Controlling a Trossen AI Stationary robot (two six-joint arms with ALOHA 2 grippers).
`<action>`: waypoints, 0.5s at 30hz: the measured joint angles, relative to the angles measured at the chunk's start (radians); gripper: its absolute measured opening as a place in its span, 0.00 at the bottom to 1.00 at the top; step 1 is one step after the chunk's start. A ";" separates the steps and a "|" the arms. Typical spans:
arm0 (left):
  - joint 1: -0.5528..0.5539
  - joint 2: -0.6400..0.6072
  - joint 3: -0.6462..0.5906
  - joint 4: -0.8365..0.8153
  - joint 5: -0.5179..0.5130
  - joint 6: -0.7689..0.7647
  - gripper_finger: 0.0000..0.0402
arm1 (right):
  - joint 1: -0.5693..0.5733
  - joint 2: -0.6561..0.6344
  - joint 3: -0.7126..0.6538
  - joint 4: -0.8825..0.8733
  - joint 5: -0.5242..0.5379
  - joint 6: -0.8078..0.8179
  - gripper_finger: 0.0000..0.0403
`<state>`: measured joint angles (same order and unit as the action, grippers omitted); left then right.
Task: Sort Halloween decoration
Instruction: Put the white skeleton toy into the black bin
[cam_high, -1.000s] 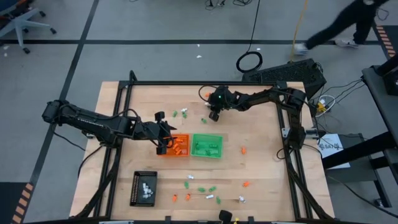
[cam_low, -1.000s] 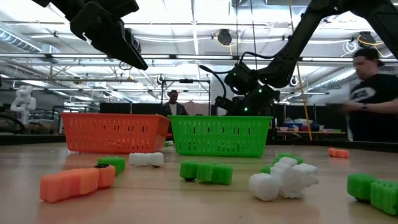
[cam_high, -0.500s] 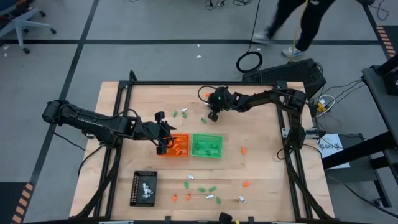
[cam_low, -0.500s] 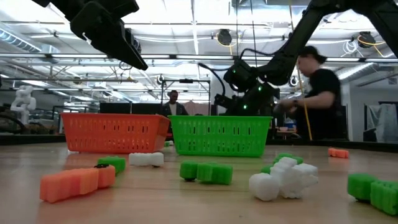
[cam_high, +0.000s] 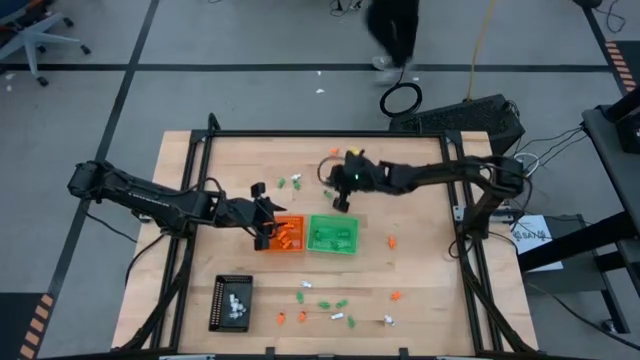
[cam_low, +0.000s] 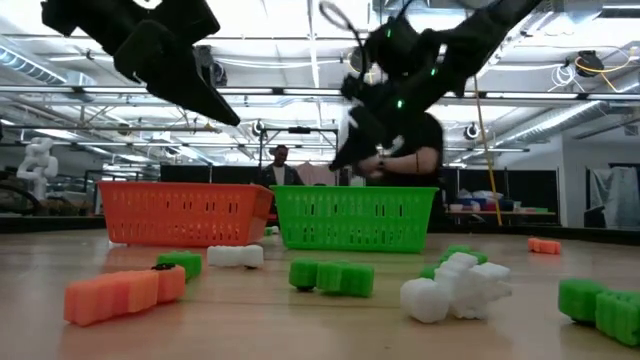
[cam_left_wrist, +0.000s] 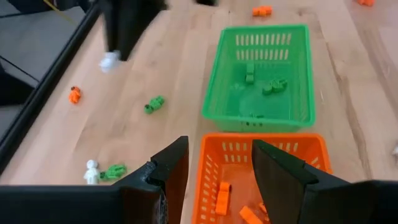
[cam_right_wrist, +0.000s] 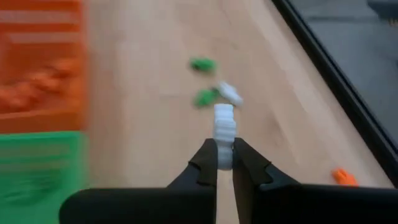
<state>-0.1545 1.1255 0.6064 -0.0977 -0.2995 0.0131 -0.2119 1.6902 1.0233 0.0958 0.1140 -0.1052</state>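
The Halloween decoration is small orange, green and white trinkets. Loose ones lie on the table near its front edge (cam_high: 325, 305) and at the far side (cam_high: 295, 183). My right gripper (cam_right_wrist: 225, 158) is shut on a white trinket (cam_right_wrist: 222, 124) and hangs in the air by the far edge of the green tray (cam_high: 332, 235). My left gripper (cam_left_wrist: 217, 171) stands open above the orange tray (cam_left_wrist: 264, 186), with nothing between its fingers. Orange trinkets (cam_high: 290, 235) lie in the orange tray and green ones (cam_left_wrist: 264, 87) in the green tray. My right gripper pinches one end of the white trinket (cam_right_wrist: 224, 149) between its two fingertips. The rest of the trinket sticks out ahead of the fingers, in line with them. The fingers slant downward, and the trinket is lifted clear of the table.
A black tray (cam_high: 231, 301) with white trinkets stands at the near left. Single orange trinkets lie right of the green tray (cam_high: 391, 241) and nearer the front (cam_high: 396, 296). A person (cam_high: 395, 30) walks on the floor beyond the table's far edge.
My right gripper has risen from the table's far side and gone toward the near edge, up to the green tray's far rim. The person behind the table has walked from right to left.
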 joint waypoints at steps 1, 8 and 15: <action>-0.002 0.000 -0.008 0.029 0.002 -0.001 0.43 | 0.033 -0.006 0.000 0.003 0.019 -0.007 0.00; -0.042 0.000 -0.031 0.109 0.010 0.018 0.43 | 0.254 -0.002 0.000 0.087 0.156 -0.012 0.00; -0.092 0.000 -0.031 0.153 0.017 0.045 0.43 | 0.392 0.006 0.000 0.244 0.204 -0.058 0.00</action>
<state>-0.2460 1.1255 0.5758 0.0550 -0.2823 0.0582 0.1798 1.6964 1.0232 0.3401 0.3175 -0.1635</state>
